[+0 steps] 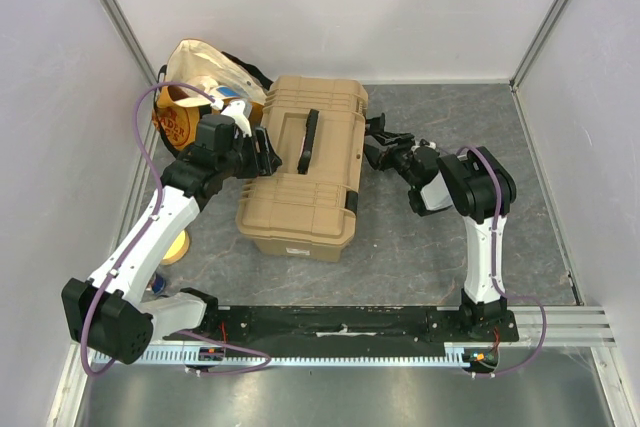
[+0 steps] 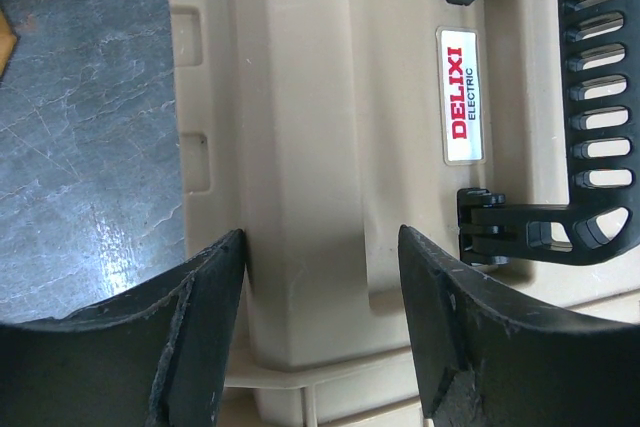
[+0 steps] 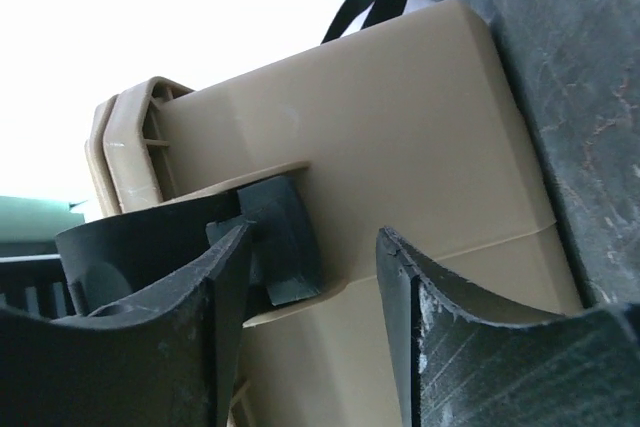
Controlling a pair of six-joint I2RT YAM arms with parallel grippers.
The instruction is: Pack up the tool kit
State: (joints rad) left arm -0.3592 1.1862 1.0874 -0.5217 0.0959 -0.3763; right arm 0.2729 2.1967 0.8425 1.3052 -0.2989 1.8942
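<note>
both jaws part open: left gripper (image 2: 320,247) over the toolbox (image 2: 330,97) lid, right gripper (image 3: 312,245) at its latch (image 3: 283,247)

Bag: orange-yellow cloth bag (image 1: 195,82) sits far left, slumped against the corner, mouth gaping, pale lining showing.
Straps: black bag straps (image 1: 250,72) loop out to its right; the right wrist view catches one as well.
Tabletop: mottled grey surface (image 1: 420,257), bare on the right half.
Yellow disc: a small round yellow thing (image 1: 178,247) at near left, partly covered, can't tell what it is.
Blue scrap: a tiny blue item (image 1: 158,288) just nearer than the disc.
Walls: plain white panels (image 1: 330,7) on three sides.
Base plate: black strip (image 1: 340,322) along the near edge.
</note>
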